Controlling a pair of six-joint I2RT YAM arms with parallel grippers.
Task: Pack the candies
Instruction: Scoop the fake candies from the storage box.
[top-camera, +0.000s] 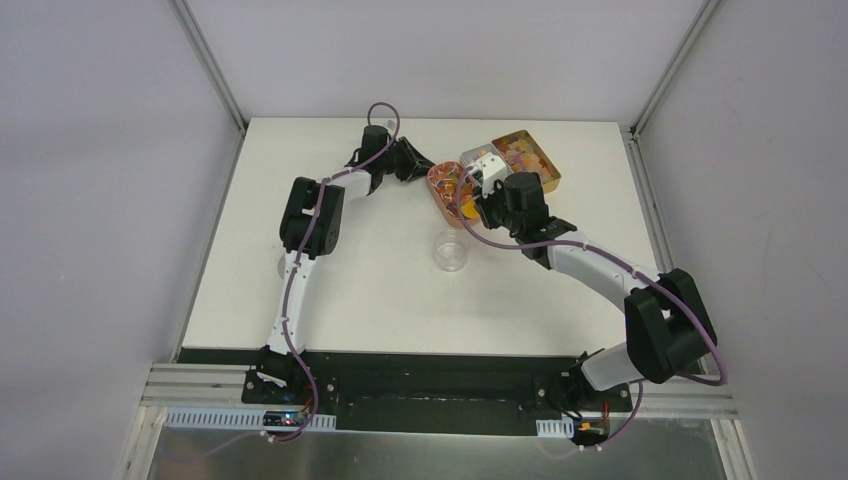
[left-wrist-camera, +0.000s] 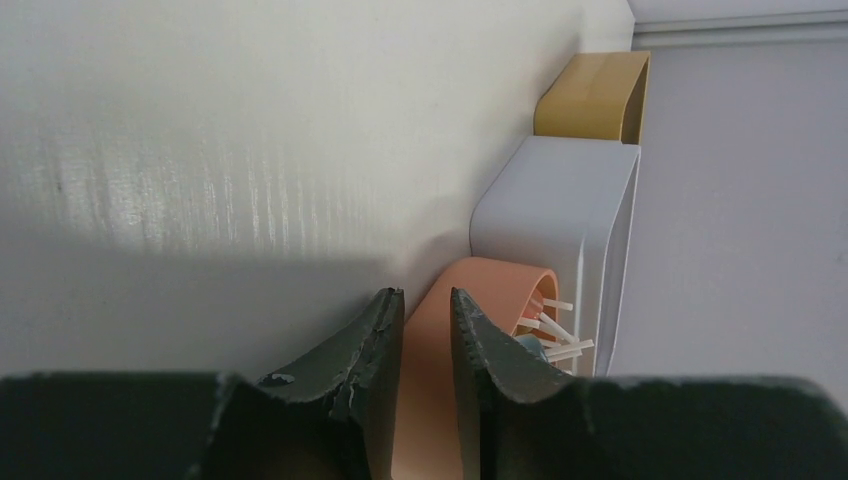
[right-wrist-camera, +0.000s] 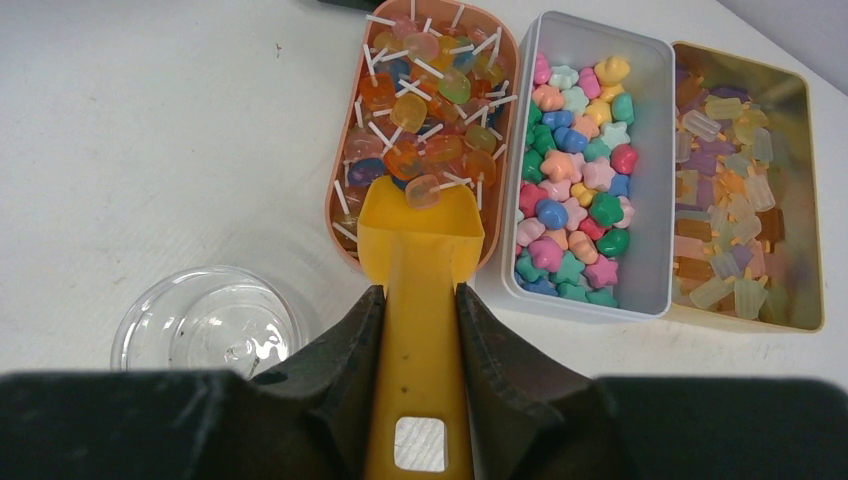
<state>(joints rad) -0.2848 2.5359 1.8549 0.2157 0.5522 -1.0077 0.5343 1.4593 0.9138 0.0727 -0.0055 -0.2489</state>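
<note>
Clamping the yellow scoop (right-wrist-camera: 420, 235) over candies (right-wrist-camera: 420, 110) in the orange tray (left-wrist-camera: 480, 275), the right gripper (right-wrist-camera: 420, 296) is hovering, left gripper (left-wrist-camera: 427, 298) closing outside that tray's wall, white bin (right-wrist-camera: 590, 303) pressing at three o'clock, clear cup (right-wrist-camera: 205, 325) at eight.

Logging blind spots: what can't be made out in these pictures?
- Top view: right arm covers most of the white tray; candies too small.
- Left wrist: wall of the peach tray and left gripper hide most contents.
- Right wrist: right gripper hides the scoop handle end and clear cup near rim.
</note>
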